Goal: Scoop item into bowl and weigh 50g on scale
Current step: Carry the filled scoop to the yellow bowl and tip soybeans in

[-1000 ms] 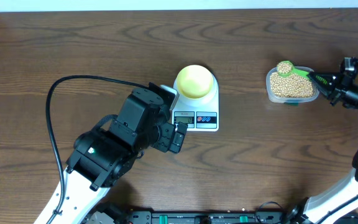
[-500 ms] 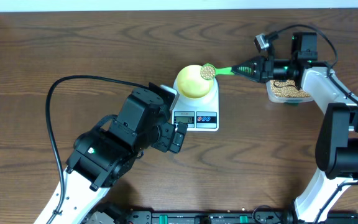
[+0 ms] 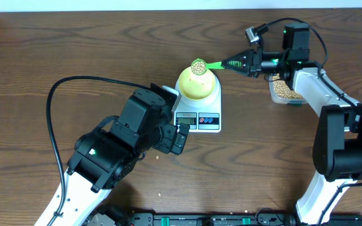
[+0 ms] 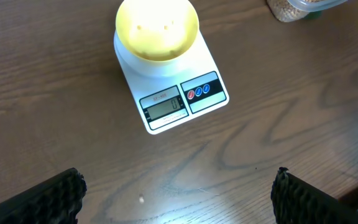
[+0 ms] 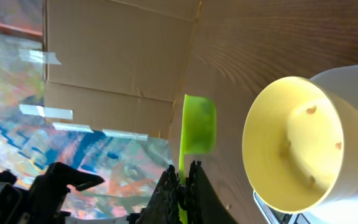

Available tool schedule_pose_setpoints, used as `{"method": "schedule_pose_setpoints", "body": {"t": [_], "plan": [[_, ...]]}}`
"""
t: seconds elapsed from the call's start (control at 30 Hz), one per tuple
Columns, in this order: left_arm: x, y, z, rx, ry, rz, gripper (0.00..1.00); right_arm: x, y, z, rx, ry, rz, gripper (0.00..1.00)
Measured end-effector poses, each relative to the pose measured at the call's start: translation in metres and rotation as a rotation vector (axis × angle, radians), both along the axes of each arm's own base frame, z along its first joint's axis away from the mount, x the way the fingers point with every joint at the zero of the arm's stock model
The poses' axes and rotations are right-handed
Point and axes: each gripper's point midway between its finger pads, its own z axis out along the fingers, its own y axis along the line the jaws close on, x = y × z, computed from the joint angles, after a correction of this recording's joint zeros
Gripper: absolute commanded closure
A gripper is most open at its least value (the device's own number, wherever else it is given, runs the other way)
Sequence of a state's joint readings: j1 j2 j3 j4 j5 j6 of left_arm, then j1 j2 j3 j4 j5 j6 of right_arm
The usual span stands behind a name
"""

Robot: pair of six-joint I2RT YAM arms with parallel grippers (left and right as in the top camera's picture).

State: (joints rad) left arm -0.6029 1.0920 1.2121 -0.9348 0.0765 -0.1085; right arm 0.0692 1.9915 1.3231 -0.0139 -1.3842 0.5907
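Your right claw (image 3: 236, 63) is clamped shut on the handle of the green plastic measuring spoon (image 3: 213, 64). The spoon's long axis runs left to right across the scene. Its cup points left and sits over the far rim of the pale yellow round bowl (image 3: 197, 86), heaped with small round tan beans (image 3: 198, 66). No beans lie inside the bowl yet. The bowl rests on the far half of the white rounded-rectangular digital scale (image 3: 201, 118), whose grey display (image 4: 163, 106) and buttons face the near edge. More beans fill the clear plastic container (image 3: 286, 93) to the right, partly hidden by your right arm. Your left claw (image 4: 179, 186) hangs with its fingers (image 4: 48, 196) spread wide over the brown wooden surface (image 3: 74, 50), on the near side of the scale.
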Motion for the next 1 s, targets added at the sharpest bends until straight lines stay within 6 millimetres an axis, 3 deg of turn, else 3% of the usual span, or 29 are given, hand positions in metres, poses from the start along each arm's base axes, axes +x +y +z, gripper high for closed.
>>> {"method": "schedule_pose_setpoints", "body": {"t": [0.17, 0.43, 0.7, 1.0], "plan": [[0.0, 0.0, 0.0, 0.0, 0.0, 0.0, 0.02, 0.001, 0.014, -0.007, -0.044, -0.037, -0.01, 0.99], [0.0, 0.0, 0.0, 0.0, 0.0, 0.0, 0.02, -0.002, 0.008, -0.039, -0.177, -0.053, -0.046, 0.99], [0.0, 0.0, 0.0, 0.0, 0.0, 0.0, 0.02, 0.007, 0.004, -0.051, -0.271, -0.201, -0.064, 0.99], [0.0, 0.0, 0.0, 0.0, 0.0, 0.0, 0.02, -0.013, 0.014, -0.057, -0.422, -0.341, 0.011, 0.99]]}}
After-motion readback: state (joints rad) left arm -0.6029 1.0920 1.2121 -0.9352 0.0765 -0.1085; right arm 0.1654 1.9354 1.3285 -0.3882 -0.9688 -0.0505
